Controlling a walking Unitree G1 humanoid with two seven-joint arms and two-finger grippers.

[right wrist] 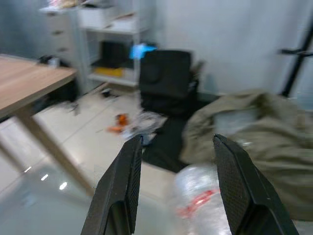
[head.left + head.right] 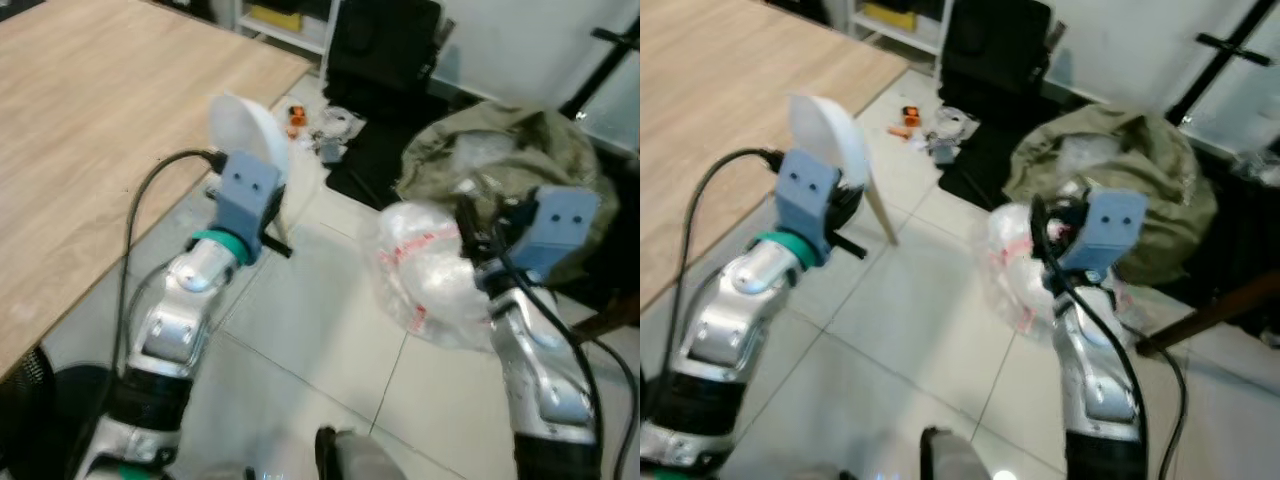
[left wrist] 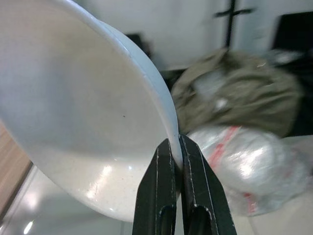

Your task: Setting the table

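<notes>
Olive sack (image 2: 520, 150), plastic bag (image 2: 430, 270), floor.

plate at the table's edge
the left claw (image 3: 177, 161) pinches the plate (image 3: 73, 112) by its rim; table (image 2: 90, 130) to its left, plastic bag (image 2: 430, 275) to its right.

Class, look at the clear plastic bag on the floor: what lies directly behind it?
Behind the clear plastic bag sits a heaped olive-green cloth bundle, with more clear plastic showing at its top. The right gripper, open, and its arm cover part of the bag; the bundle's lower part is hidden.
</notes>
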